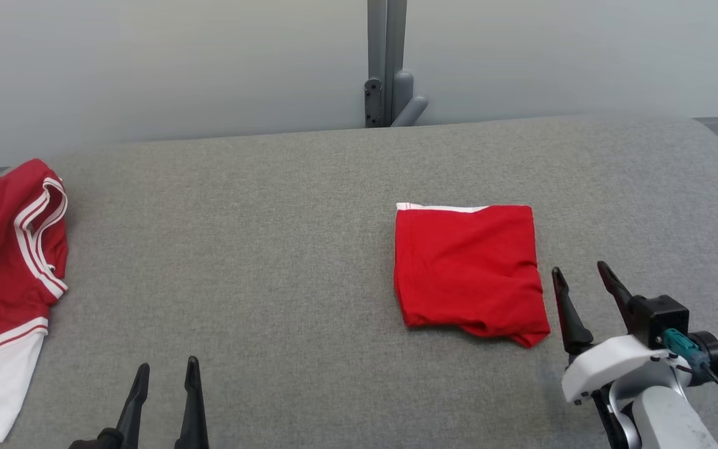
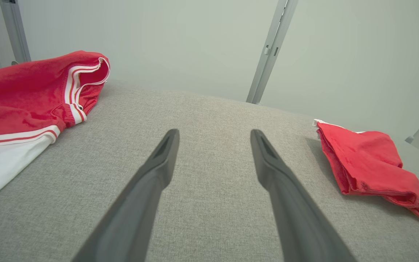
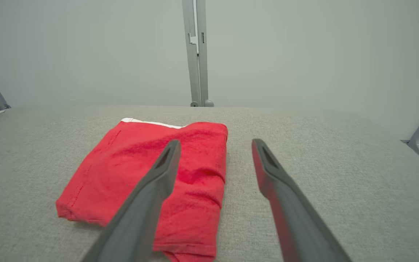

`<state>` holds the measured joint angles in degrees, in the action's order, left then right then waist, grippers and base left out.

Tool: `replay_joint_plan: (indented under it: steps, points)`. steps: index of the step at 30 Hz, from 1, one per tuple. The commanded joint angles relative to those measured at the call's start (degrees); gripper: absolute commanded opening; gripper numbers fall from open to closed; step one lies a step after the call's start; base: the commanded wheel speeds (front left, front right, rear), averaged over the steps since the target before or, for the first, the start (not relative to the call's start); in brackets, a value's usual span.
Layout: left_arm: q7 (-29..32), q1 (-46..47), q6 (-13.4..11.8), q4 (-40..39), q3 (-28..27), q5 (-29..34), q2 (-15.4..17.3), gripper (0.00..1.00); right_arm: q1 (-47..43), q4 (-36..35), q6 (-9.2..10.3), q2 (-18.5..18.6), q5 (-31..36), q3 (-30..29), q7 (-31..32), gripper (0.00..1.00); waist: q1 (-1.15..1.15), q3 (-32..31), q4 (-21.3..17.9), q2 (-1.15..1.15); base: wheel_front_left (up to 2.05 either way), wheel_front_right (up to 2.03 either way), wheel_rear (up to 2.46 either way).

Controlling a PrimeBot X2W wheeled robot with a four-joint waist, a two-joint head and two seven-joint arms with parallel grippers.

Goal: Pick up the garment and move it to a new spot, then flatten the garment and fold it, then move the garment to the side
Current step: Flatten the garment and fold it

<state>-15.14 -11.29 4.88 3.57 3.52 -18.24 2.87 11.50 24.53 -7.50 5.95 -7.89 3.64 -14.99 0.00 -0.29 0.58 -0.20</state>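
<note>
A red garment [image 1: 470,274] lies folded into a rough square on the grey padded table [image 1: 284,249], right of centre, with a thin white strip along its far edge. My right gripper [image 1: 580,269] stands open just right of its near right corner, holding nothing. Through the right wrist view the folded garment [image 3: 133,174] sits below and left of the open right gripper [image 3: 215,143]. At the near left my left gripper [image 1: 167,366] stands open and empty; its wrist view has the folded garment [image 2: 369,163] far to the right of the left gripper [image 2: 215,133].
A second red garment [image 1: 4,274] with white stripes and a white lower panel lies crumpled at the table's left edge, also in the left wrist view as the striped garment [image 2: 24,105]. A grey post [image 1: 387,62] rises behind the table against a pale wall.
</note>
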Motion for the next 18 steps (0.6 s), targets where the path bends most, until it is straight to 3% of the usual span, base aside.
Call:
replay_joint_plan:
  steps: [1, 8, 18]
  points:
    - [0.0, -1.2, 0.3, -0.5, -0.8, 0.4, 0.1, 1.0, -2.0, -1.1, 0.02, 0.2, 1.0, -1.6, -0.3, 1.0, 0.0, -1.4, -1.3, 0.2, 0.0, 0.0, 0.0]
    - [0.0, -2.4, 1.5, 0.4, -2.1, 1.8, 0.1, 1.0, -6.9, -4.7, 0.02, 1.2, 3.1, -4.1, -0.2, 1.0, 0.0, -2.0, -0.5, 0.2, 0.0, 0.0, 0.0]
    - [0.0, -0.9, 2.4, 1.3, -1.2, 1.6, 0.1, 1.0, -10.4, -7.8, 0.02, -0.3, 3.5, -7.3, -0.3, 1.0, 0.0, -1.8, 0.9, 0.2, 0.0, 0.0, 0.0]
